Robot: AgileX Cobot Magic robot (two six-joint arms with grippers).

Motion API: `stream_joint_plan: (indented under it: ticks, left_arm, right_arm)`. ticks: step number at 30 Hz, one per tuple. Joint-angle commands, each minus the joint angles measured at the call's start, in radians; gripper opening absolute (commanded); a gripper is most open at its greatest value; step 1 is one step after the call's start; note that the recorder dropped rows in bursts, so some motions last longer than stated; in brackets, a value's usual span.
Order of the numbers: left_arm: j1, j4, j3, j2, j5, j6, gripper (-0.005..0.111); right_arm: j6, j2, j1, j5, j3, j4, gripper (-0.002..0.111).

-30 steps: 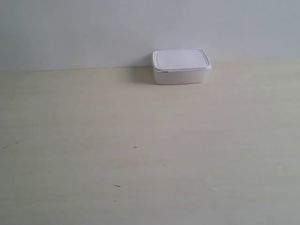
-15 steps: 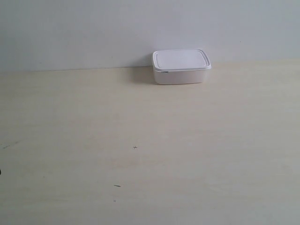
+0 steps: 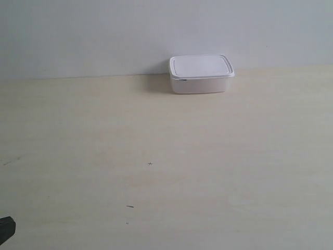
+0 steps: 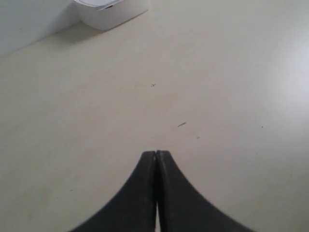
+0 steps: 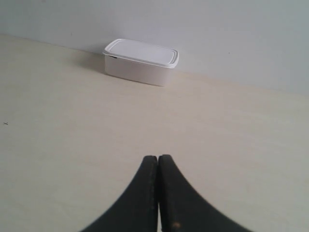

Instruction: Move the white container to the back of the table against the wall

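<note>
Dark shape, far left edge: a small dark corner [image 3: 5, 229] pokes into the exterior view low down. It is part of the left gripper.
Bench: the pale wood-grain bench [image 3: 234, 172] is bare across the front and middle, apart from a tiny cross mark [image 3: 150, 164] and a short dash mark [image 3: 129, 207] left of centre.
White container: the white container [image 3: 201, 74] sits right of centre at the very back of the bench. It is upright with its long side along the wall, the lid is on flat, and nothing touches it.
Wall: the plain pale wall [image 3: 104, 36] rises directly behind the box. The box's rear edge meets the seam of wall and bench, though no view shows whether they touch or a sliver of gap is left.
Left gripper: the left gripper [image 4: 156, 155] has its jaws pressed together on nothing. It hangs over bare bench, well apart from the box [image 4: 111, 9].
Right gripper: the right gripper [image 5: 158, 159] is likewise pressed together and empty. It faces the box [image 5: 141, 62] across a wide stretch of open bench.
Done: judging from the layout, the move looks finished, with the box at the back by the wall and released.
Left: probably nothing beyond parking the arms; a small nudge only if a gap exists behind the box.
</note>
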Motion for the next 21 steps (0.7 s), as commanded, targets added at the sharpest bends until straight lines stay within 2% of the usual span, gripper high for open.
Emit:
stream_joint_plan:
  ticks: [1, 17, 19, 21]
  left_arm:
    - [-0.004, 0.005, 0.003, -0.005, 0.026, -0.001, 0.0]
    - [-0.004, 0.005, 0.003, -0.007, 0.035, -0.001, 0.0]
    - [0.01, 0.005, 0.003, -0.027, 0.04, -0.001, 0.0]
    - [0.052, 0.009, 0.003, -0.06, 0.047, -0.001, 0.0]
  right_arm:
    - [-0.001, -0.008, -0.001, -0.003, 0.004, -0.009, 0.0]
    - [0.001, -0.008, -0.001, -0.003, 0.004, -0.009, 0.0]
    - [0.001, -0.008, -0.001, -0.003, 0.004, -0.009, 0.0]
    - [0.001, -0.008, -0.001, -0.003, 0.004, -0.009, 0.0]
